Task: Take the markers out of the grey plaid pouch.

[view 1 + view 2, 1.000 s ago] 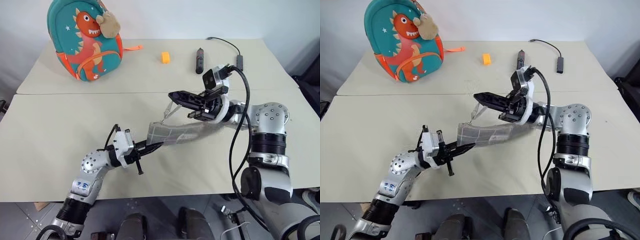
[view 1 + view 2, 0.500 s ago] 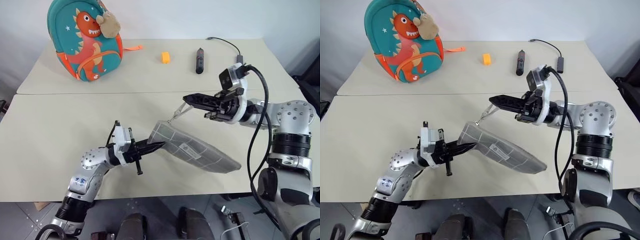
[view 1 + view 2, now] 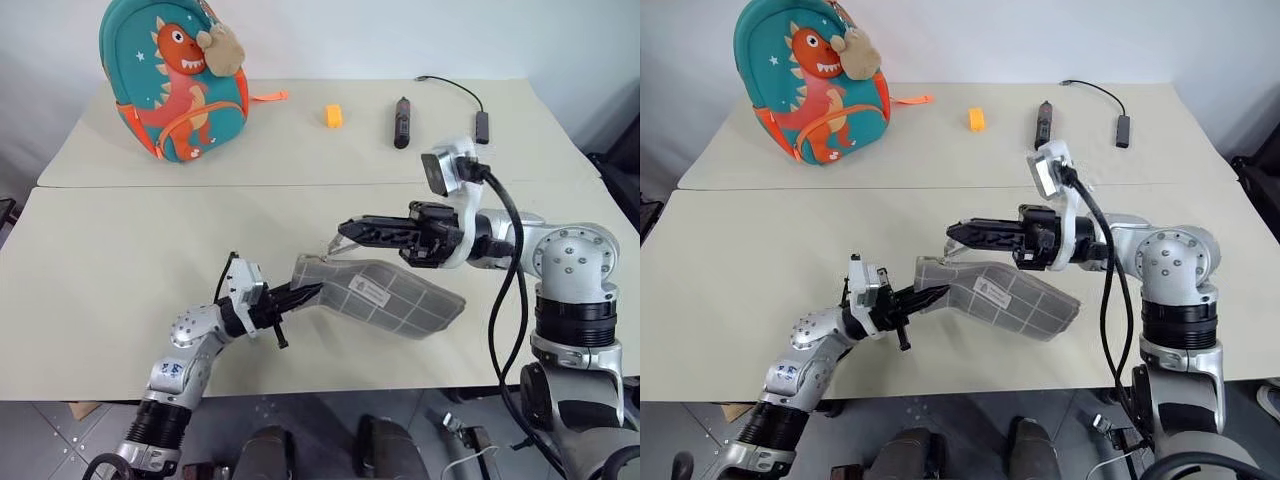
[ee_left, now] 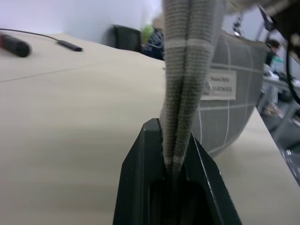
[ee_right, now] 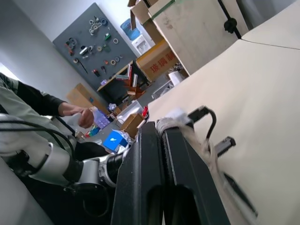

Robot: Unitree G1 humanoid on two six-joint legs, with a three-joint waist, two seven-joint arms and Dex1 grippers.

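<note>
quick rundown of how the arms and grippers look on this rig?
Silver-grey metal arms with round, bolted joint housings and black segments. Left gripper and right gripper each have two slim black fingers. A white-cased camera module tops the right wrist, with a thick black cable looping back along the arm.

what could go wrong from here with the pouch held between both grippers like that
1. The left gripper pinches only the corner edge of the grey plaid pouch; the fabric could slip out if pulled hard.
2. The right gripper is shut on the thin zip pull cord, which may slide free instead of opening the zip.
3. The pouch's far end rests near the table front edge, so markers spilling out might roll off.
</note>
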